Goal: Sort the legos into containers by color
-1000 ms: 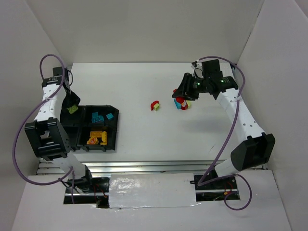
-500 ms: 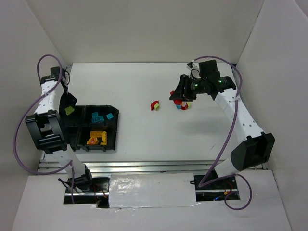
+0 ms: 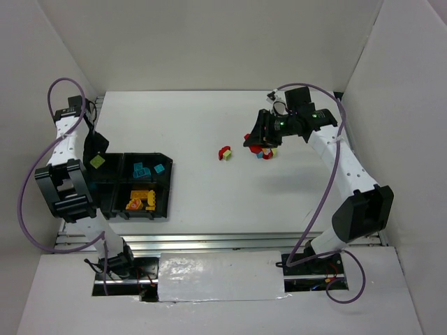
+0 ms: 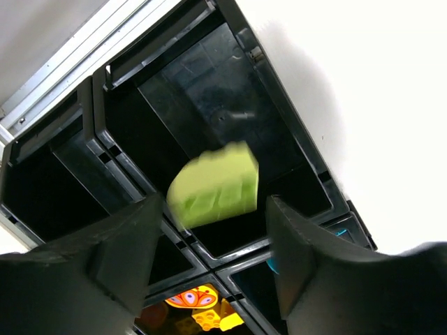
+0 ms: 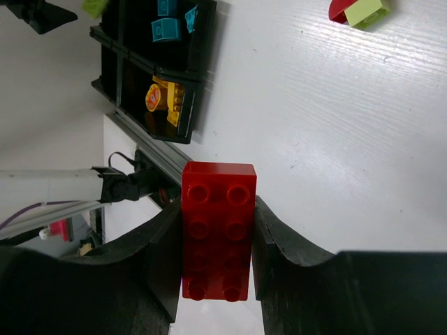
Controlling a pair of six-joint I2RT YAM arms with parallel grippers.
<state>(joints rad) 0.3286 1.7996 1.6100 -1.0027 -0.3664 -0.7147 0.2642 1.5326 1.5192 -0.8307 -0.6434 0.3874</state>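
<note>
From above, the left hand (image 3: 96,142) hangs over the far-left compartment of the tray (image 3: 170,188), with the lime brick (image 3: 97,160) under it. The right hand (image 3: 253,139) sits over the loose bricks (image 3: 265,152) across the desk (image 3: 209,118).

Left wrist: the fingers are spread and the brick is let go (blurred, probably dropping); it could clip a divider.

Right wrist: the red brick (image 5: 218,230) is clenched and partly overhanging, so a fast carry might twist it loose.
</note>
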